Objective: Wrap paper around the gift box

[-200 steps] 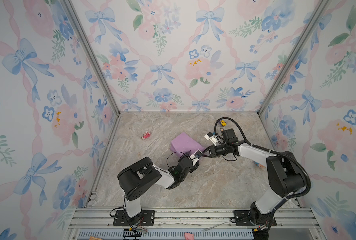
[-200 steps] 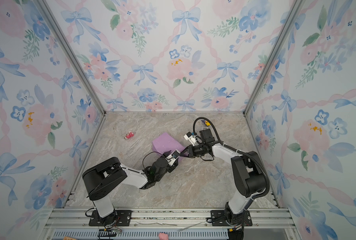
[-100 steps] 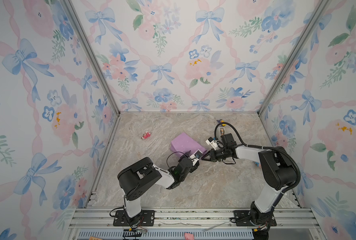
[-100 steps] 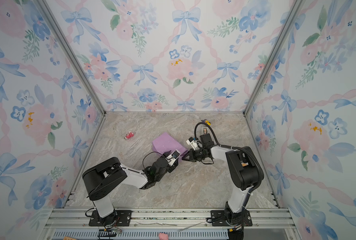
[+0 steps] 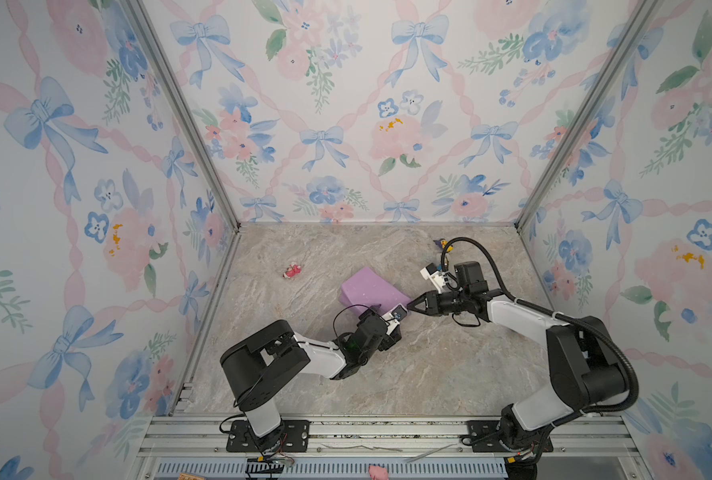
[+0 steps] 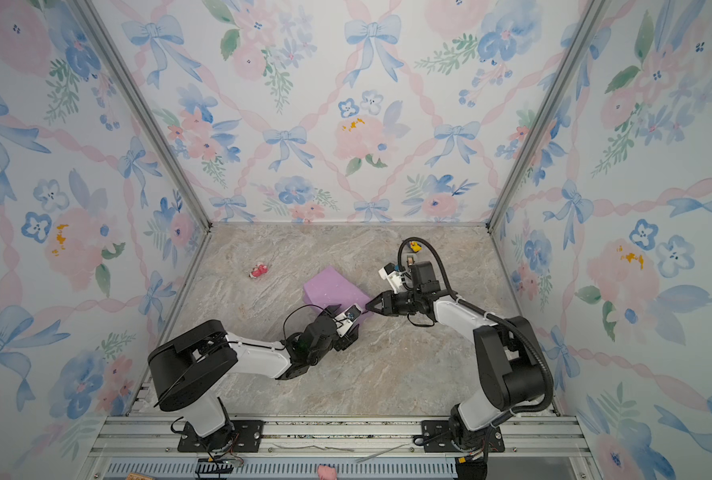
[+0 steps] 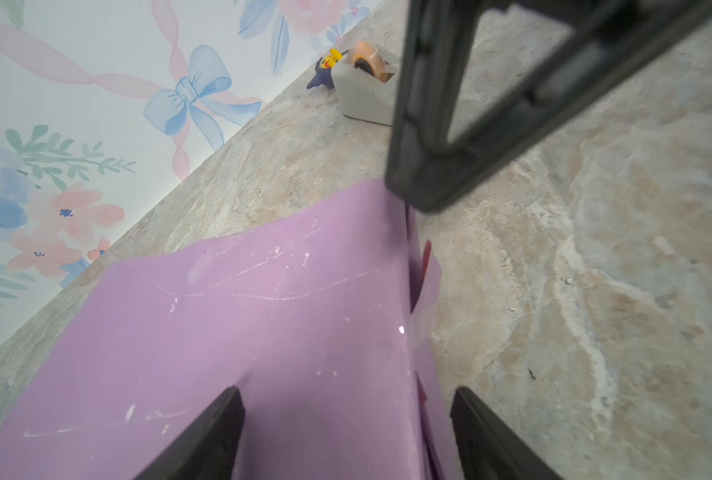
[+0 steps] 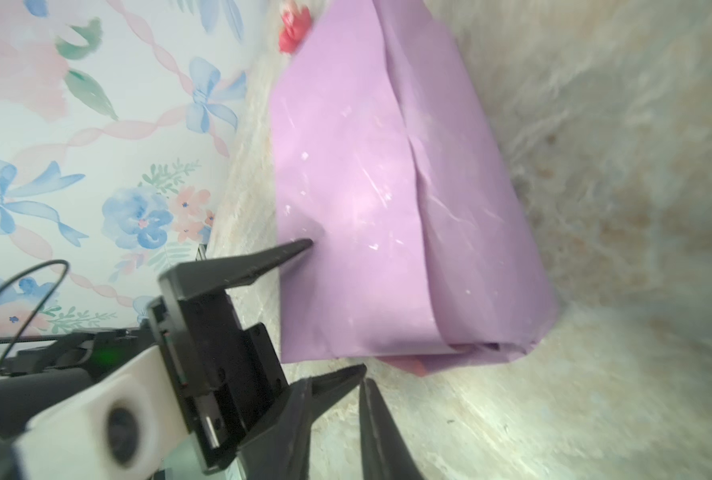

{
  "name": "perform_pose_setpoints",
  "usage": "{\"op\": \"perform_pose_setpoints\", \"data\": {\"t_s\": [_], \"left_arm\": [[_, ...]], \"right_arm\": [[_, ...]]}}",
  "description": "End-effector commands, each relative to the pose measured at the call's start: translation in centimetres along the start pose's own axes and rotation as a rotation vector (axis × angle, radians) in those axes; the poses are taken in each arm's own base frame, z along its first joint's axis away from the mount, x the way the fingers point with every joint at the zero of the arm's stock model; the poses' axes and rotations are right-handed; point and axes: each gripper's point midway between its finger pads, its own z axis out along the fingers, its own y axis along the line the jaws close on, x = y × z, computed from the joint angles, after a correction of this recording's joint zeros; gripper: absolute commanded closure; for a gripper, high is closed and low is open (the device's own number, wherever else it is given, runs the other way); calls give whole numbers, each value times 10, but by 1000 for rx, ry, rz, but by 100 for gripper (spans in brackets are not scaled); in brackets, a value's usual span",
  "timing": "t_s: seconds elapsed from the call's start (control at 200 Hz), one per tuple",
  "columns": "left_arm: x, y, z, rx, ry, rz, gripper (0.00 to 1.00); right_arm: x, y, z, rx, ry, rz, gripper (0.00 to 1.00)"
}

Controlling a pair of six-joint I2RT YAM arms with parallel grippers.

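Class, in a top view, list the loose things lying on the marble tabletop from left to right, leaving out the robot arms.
small red object → lilac paper parcel → yellow-and-purple toy

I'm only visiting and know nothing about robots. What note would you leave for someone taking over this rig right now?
Left gripper: open, jaws spanning the near corner of the paper, holding nothing.
Right gripper: slightly open, empty, tip at that same end.
Paper: folded lilac side out around the gift box, which is hidden inside; it lies on the table.
Done: long seam overlapped on top.
Left: that end looks loosely tucked; taping cannot be confirmed. Tape dispenser stands near the wall.
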Motion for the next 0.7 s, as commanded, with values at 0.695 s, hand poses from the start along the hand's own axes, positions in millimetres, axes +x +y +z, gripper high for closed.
{"op": "perform_pose_setpoints", "data": {"t_s": [0.695], "left_arm": [[22,89,-84,83,84,-987,14]], "right_arm": [[25,-3,54,51,418,142,53]]}}
